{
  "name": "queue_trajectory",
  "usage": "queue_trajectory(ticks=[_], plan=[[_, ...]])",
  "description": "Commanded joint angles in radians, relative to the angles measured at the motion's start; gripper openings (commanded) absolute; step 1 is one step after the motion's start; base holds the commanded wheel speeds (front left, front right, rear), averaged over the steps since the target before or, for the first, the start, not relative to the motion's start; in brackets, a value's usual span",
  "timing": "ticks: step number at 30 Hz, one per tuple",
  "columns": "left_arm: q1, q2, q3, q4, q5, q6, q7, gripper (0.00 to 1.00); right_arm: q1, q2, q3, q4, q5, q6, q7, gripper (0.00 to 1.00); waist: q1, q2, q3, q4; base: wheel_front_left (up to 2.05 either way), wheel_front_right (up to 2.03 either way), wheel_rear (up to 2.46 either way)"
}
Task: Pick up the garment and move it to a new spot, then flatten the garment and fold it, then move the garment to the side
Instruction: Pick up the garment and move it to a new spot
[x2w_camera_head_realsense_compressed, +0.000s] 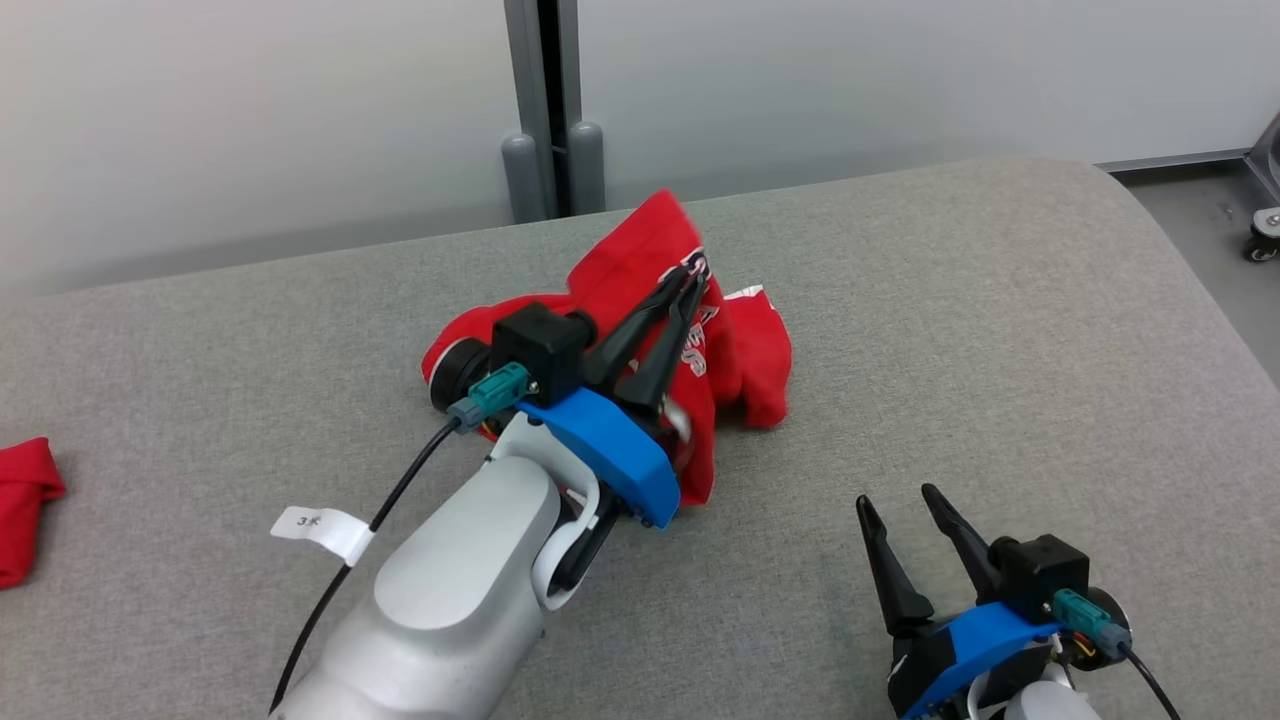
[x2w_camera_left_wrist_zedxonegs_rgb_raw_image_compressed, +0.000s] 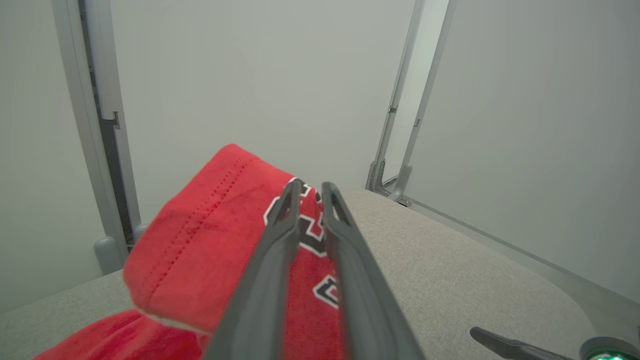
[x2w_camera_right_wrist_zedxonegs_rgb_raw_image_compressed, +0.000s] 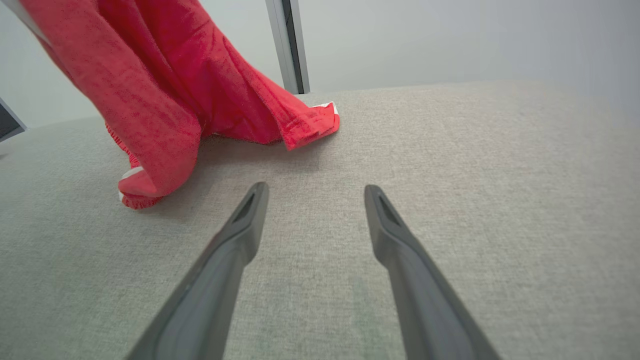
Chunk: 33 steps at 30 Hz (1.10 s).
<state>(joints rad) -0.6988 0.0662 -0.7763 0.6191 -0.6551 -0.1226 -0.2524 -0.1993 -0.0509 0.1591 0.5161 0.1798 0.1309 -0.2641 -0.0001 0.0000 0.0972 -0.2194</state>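
A red garment (x2w_camera_head_realsense_compressed: 735, 345) with black and white lettering hangs bunched over the grey padded surface, its lower folds resting on it. My left gripper (x2w_camera_head_realsense_compressed: 688, 277) is shut on the garment near its top, holding part of it lifted. In the left wrist view the garment (x2w_camera_left_wrist_zedxonegs_rgb_raw_image_compressed: 210, 240) hangs from the tips of the two closed fingers of my left gripper (x2w_camera_left_wrist_zedxonegs_rgb_raw_image_compressed: 308, 189). My right gripper (x2w_camera_head_realsense_compressed: 898, 500) stands open at the lower right, apart from the cloth. In the right wrist view my right gripper (x2w_camera_right_wrist_zedxonegs_rgb_raw_image_compressed: 315, 189) points at bare surface, with the garment (x2w_camera_right_wrist_zedxonegs_rgb_raw_image_compressed: 160, 90) hanging ahead to the left.
The grey padded table (x2w_camera_head_realsense_compressed: 1000, 330) stretches wide to the right and front. Another piece of red cloth (x2w_camera_head_realsense_compressed: 25, 505) lies at the far left edge. A pale wall with a grey post (x2w_camera_head_realsense_compressed: 545, 110) stands behind. A caster wheel (x2w_camera_head_realsense_compressed: 1265, 245) shows on the floor at far right.
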Motion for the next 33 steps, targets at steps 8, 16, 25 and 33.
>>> queue_trajectory(ticks=[8, 16, 25, 33], plan=[[0.091, 0.033, 0.122, 0.012, 0.047, 0.046, -0.013, 1.0, 0.034, -0.001, -0.058, -0.013, -0.008, 0.0, -0.001, 1.0, 0.0001, 0.0, -0.016, 0.044, 0.0, 0.0, 0.0], [0.364, 0.102, 0.375, -0.093, 0.145, 0.09, -0.014, 1.0, 0.075, -0.001, -0.1, -0.029, -0.02, 0.0, 0.0, 1.0, 0.0001, 0.0, -0.064, 0.106, 0.0, 0.0, 0.0], [0.668, 0.055, 0.615, -0.223, 0.278, 0.058, -0.014, 1.0, 0.108, -0.001, -0.119, -0.031, -0.025, 0.0, -0.001, 1.0, 0.0001, 0.0, -0.097, 0.151, 0.0, 0.0, 0.0], [0.777, 0.0, 0.692, -0.215, 0.354, 0.018, -0.014, 1.0, 0.121, -0.001, -0.115, -0.023, -0.028, 0.0, 0.0, 1.0, 0.0001, 0.0, -0.108, 0.156, 0.0, 0.0, 0.0]])
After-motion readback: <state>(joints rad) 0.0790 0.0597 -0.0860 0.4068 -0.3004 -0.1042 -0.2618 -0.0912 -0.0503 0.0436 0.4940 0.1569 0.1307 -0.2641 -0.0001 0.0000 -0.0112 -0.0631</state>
